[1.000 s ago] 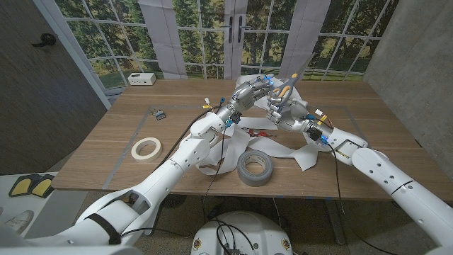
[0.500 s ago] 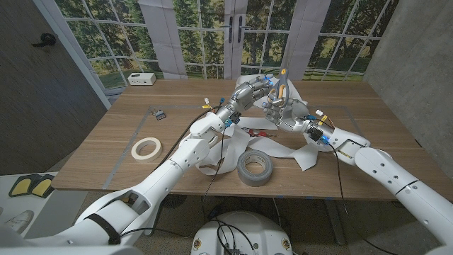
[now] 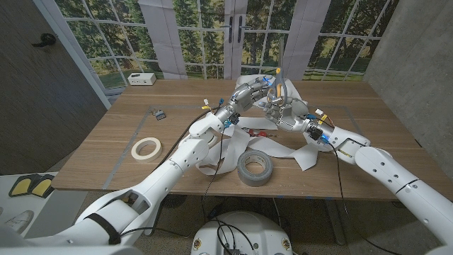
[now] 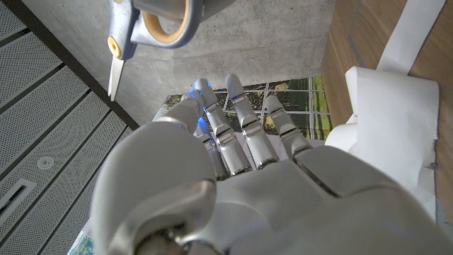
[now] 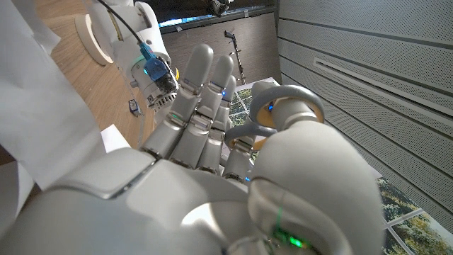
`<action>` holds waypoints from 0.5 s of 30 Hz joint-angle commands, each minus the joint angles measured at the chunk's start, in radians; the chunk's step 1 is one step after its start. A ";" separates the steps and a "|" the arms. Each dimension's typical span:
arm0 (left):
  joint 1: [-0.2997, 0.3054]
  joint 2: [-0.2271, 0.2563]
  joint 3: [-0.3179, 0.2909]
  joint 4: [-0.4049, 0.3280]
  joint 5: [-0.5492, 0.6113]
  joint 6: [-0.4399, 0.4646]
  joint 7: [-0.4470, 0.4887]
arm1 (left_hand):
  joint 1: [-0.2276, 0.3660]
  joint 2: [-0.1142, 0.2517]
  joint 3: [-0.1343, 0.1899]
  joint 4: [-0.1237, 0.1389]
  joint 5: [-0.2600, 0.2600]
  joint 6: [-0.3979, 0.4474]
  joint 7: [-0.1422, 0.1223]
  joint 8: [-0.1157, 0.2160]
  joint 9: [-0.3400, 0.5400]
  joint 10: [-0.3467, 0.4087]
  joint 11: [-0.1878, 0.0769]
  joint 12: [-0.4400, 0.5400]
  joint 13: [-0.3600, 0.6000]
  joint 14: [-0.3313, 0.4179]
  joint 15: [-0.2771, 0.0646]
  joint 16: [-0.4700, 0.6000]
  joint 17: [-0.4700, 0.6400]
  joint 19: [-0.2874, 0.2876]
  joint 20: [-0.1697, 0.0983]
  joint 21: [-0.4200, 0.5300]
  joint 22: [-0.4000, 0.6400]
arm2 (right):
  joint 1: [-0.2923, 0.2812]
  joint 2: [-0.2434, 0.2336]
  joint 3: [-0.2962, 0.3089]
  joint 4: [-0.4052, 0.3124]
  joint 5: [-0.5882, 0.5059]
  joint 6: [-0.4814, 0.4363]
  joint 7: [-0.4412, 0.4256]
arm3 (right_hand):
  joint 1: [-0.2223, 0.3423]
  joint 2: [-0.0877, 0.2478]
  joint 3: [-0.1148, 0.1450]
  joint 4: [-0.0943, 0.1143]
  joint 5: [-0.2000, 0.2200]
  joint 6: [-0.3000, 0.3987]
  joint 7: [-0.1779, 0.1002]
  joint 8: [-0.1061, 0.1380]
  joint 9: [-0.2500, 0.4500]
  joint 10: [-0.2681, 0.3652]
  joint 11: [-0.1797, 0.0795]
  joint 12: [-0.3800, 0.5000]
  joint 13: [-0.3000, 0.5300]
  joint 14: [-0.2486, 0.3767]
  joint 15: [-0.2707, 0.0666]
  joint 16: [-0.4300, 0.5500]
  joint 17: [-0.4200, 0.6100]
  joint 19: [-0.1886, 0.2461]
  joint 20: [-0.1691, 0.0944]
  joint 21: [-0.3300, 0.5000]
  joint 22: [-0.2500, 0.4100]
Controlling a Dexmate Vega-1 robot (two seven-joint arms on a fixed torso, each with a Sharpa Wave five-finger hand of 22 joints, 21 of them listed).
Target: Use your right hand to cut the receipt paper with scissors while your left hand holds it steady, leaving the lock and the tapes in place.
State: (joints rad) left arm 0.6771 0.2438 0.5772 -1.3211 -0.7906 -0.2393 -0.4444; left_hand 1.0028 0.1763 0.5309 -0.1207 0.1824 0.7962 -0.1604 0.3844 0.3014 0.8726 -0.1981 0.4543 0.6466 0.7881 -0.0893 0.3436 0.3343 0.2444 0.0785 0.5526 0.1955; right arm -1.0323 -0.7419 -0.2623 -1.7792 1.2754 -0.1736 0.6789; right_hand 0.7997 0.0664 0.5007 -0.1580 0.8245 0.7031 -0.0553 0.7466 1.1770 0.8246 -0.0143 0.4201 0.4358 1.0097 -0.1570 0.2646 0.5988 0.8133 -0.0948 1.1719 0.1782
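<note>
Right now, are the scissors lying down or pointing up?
Pointing up. The right hand holds the scissors above the table, their tip rising over its fingers.

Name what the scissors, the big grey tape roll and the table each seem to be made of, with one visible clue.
Scissors: grey, smooth handles, likely plastic; blade looks like shiny metal.
Grey tape roll: probably duct tape, by its dull, faintly silvery wound surface.
Table: wood or wood veneer, matte, with visible brown grain.

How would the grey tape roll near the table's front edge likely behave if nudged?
The grey tape roll lies flat on its side, so it would probably slide, not roll. It looks thick and wide, likely fairly heavy. It sits partly on receipt paper, which might drag along.
</note>
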 commanded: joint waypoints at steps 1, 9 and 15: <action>-0.003 -0.005 -0.005 0.016 -0.008 0.000 -0.011 | -0.003 0.007 0.000 0.005 0.003 0.001 0.000 -0.003 0.002 0.004 -0.007 -0.001 0.004 0.008 -0.145 -0.003 0.001 0.007 -0.002 0.003 0.002 | -0.001 -0.001 0.001 -0.015 0.028 -0.031 -0.036 | -0.007 0.005 0.091 0.071 -0.003 -0.009 0.011 0.017 0.009 0.083 -0.076 0.023 0.042 0.011 -0.055 0.012 0.015 0.006 -0.124 0.001 0.004; 0.002 -0.002 -0.013 0.011 -0.010 0.001 0.002 | -0.002 0.006 -0.001 0.004 0.003 0.001 -0.001 -0.004 0.002 0.005 -0.007 -0.003 0.005 0.009 -0.146 -0.002 0.002 0.006 -0.003 0.004 0.002 | -0.001 -0.002 0.006 -0.020 0.039 -0.045 -0.053 | -0.014 0.002 0.093 0.067 -0.005 -0.013 0.014 0.022 0.004 0.056 -0.060 0.012 0.056 -0.001 -0.053 0.004 0.011 0.007 -0.125 0.004 0.005; 0.013 0.014 -0.031 -0.005 -0.005 -0.008 0.032 | 0.000 0.006 -0.002 0.002 0.002 0.003 0.001 -0.005 0.002 0.009 -0.007 -0.003 0.006 0.011 -0.146 -0.001 0.004 0.005 -0.003 0.005 0.002 | -0.014 0.002 0.020 -0.024 0.063 -0.053 -0.077 | -0.022 0.003 0.096 0.064 -0.006 -0.013 0.015 0.025 -0.006 0.015 -0.054 -0.022 0.048 -0.012 -0.051 -0.005 -0.002 0.004 -0.126 0.002 0.004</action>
State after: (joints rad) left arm 0.6760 0.2417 0.5678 -1.3102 -0.7973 -0.2396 -0.4466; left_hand 1.0001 0.1736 0.5307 -0.1209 0.1824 0.7962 -0.1604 0.3804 0.3015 0.8724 -0.1979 0.4542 0.6496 0.7889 -0.0884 0.3437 0.3356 0.2445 0.0785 0.5526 0.1956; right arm -1.0334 -0.7421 -0.2585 -1.7942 1.3078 -0.2094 0.6376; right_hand 0.7895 0.0689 0.5239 -0.1568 0.8235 0.6903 -0.0538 0.7658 1.1758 0.8163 -0.0294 0.4081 0.4869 1.0101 -0.1522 0.2622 0.5975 0.8132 -0.0947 1.1720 0.1794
